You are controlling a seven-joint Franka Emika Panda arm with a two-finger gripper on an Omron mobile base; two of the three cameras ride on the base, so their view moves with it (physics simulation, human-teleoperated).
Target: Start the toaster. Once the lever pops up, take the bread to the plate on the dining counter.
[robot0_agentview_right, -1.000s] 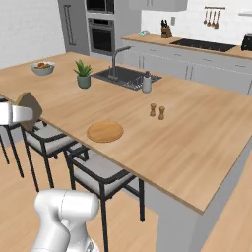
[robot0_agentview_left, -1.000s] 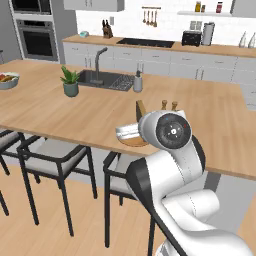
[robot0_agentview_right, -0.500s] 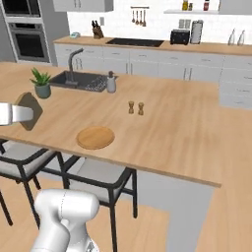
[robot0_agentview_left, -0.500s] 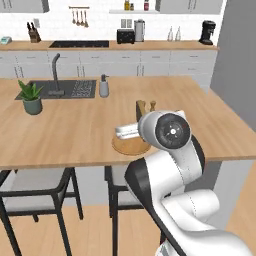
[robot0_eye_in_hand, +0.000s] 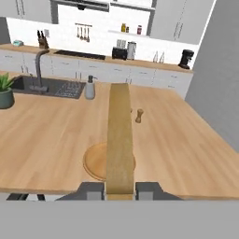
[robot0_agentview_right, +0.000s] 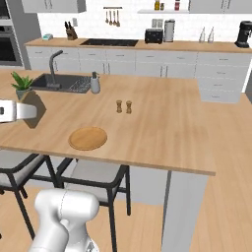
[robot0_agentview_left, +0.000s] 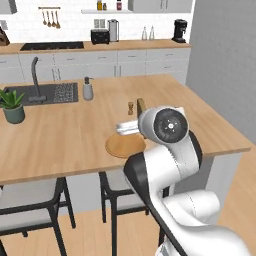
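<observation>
Green plant (robot0_eye_in_hand: 4, 91) far left, sink (robot0_eye_in_hand: 44, 86) next. My hand (robot0_eye_in_hand: 119, 190) is clamped on the bread (robot0_eye_in_hand: 119, 140), held edge-up short of the plate (robot0_eye_in_hand: 95, 163) on the worktop (robot0_eye_in_hand: 46, 135). Carry step; next, lower and release onto plate.

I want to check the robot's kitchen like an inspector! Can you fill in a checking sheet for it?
Surface: dining counter, light wood, with a built-in sink.
Job's things: bread held edge-on in the gripper, short of the counter's near edge; plate near that edge, nothing on it; toaster far off on the back counter.
Clutter: two small shakers, soap bottle, potted plant.
Grippers: gripper with jaws shut on the bread.
Cables: nothing seen.
Surroundings: stools under the counter, coffee machine, cooktop, knife block.
</observation>
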